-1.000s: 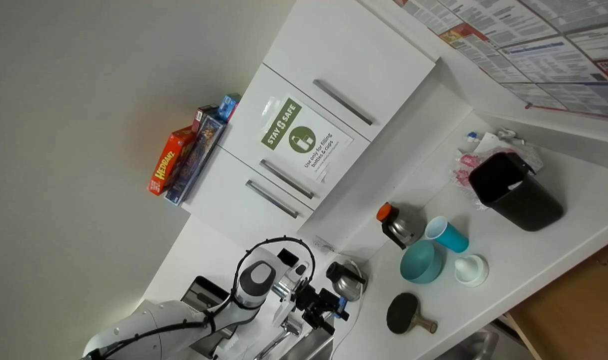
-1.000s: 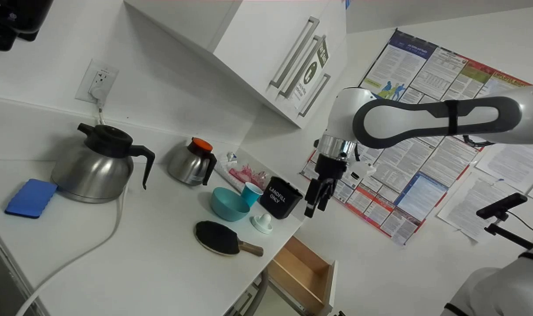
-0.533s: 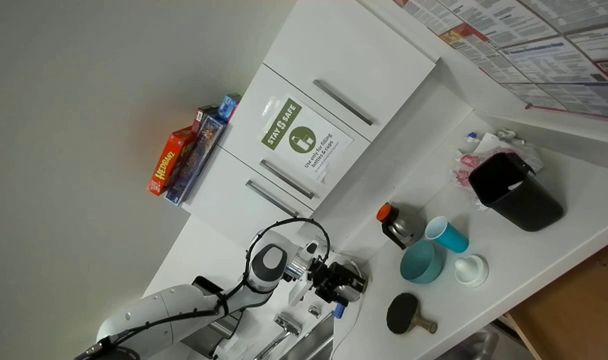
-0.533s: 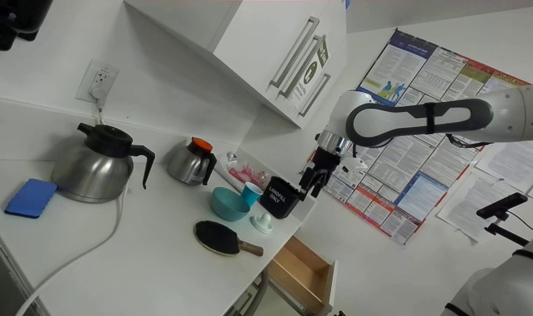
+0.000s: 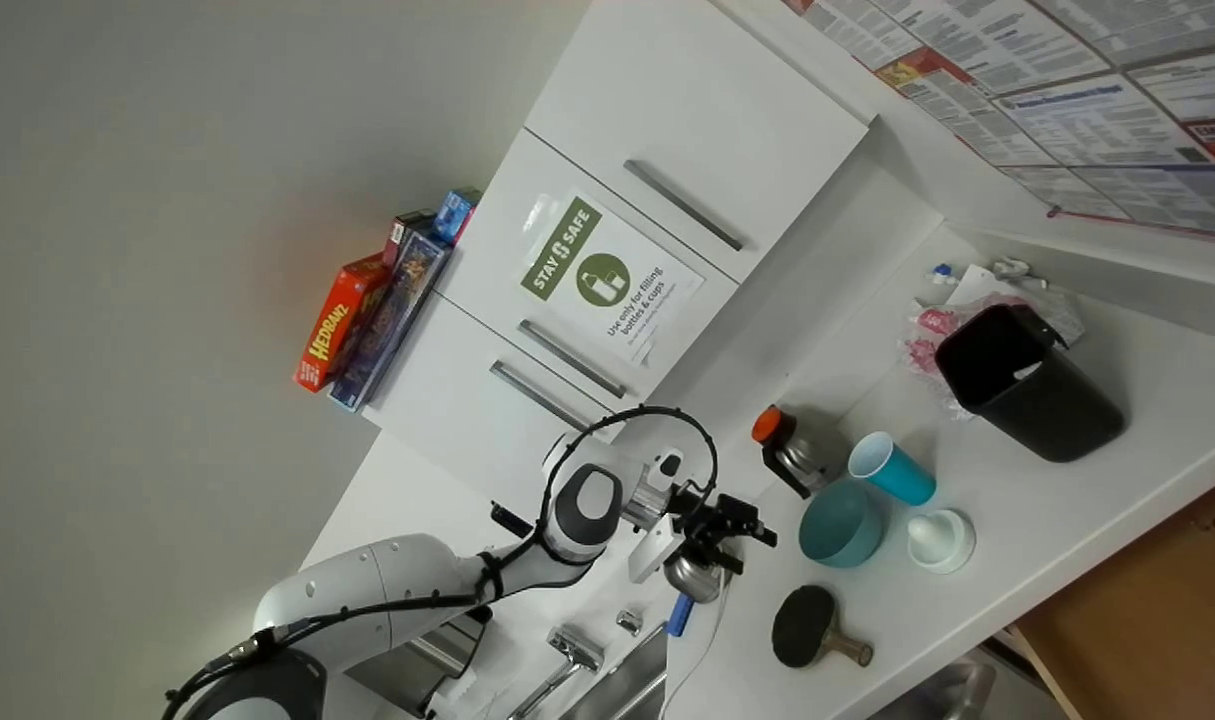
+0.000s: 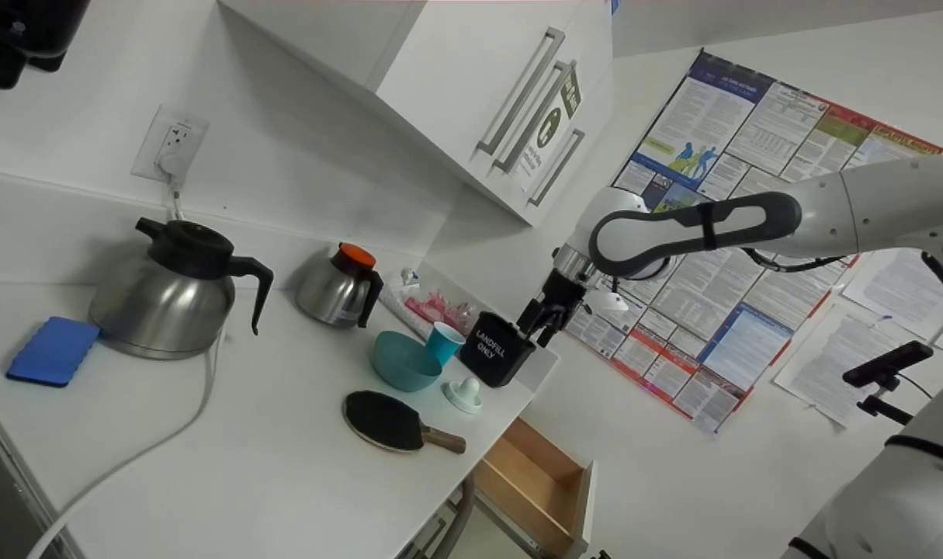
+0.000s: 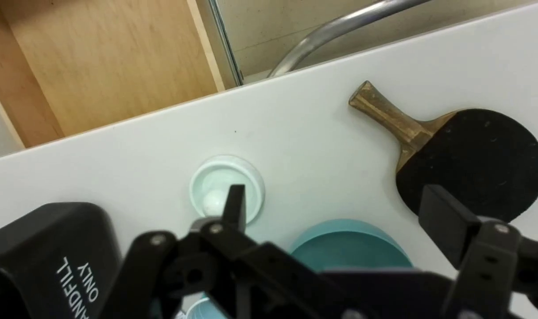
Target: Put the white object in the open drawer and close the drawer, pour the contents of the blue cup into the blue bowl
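The gripper [image 7: 337, 206] stands spread; it should centre over the white object [image 7: 216, 179], then descend straight, clear of the bowl [image 7: 350, 244].

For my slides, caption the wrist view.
Open gripper facing a counter with ping-pong paddle, teal bowl, white knobbed dish; drawer open.

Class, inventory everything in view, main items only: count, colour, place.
Round bowl: 1, teal, counter
Tapered plastic cup: 1, light blue, beside bowl
Round knobbed object: 1, white, counter
Wood-handled paddle: 1, black, counter
Plastic bin: 1, black, counter
Steel carafes: 2, silver, counter
Flat pad: 1, blue, counter
Wooden drawer: 1, tan, open below counter
Cabinets: 3 doors, white, above counter
Boxes: at least 4, mixed, atop cabinets
Posters: several, multicoloured, wall
Robot arm: 1, white, both exterior views
Gripper: 1, black, open over counter
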